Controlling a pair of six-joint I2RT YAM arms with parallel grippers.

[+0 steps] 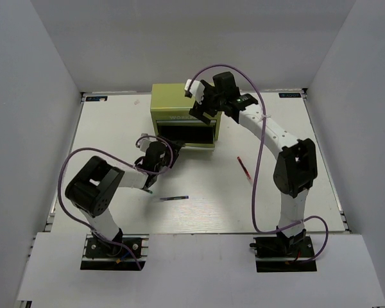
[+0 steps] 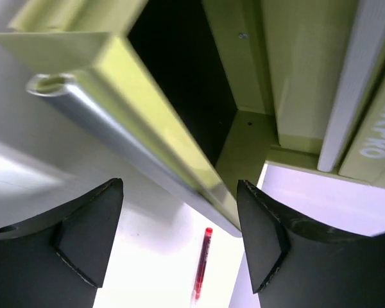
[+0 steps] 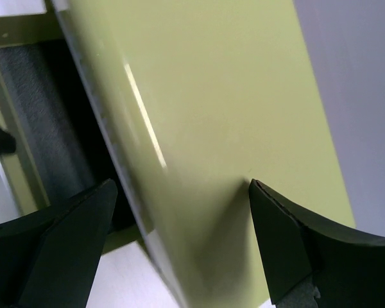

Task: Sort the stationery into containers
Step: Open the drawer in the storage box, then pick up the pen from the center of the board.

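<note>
The yellow-green chest point(image 1: 174, 106) stands at the back middle of the table, with a dark opening point(image 1: 187, 133) in its front. In the left wrist view a drawer front point(image 2: 151, 122) with a silver handle point(image 2: 96, 119) stands out from the chest. My left gripper point(image 1: 169, 149) point(image 2: 179, 186) is open and empty just in front of that drawer. My right gripper point(image 1: 202, 109) point(image 3: 183, 185) is open over the chest's top front edge point(image 3: 231, 115), and its jaws straddle the edge. A red pen point(image 1: 244, 168) point(image 2: 203, 263) lies on the table to the right. A dark pen point(image 1: 174, 197) lies nearer.
A green-tipped end point(image 1: 149, 190) pokes out from under the left arm. The white table point(image 1: 295, 141) is boxed in by grey walls at the left, right and back. Purple cables loop above both arms.
</note>
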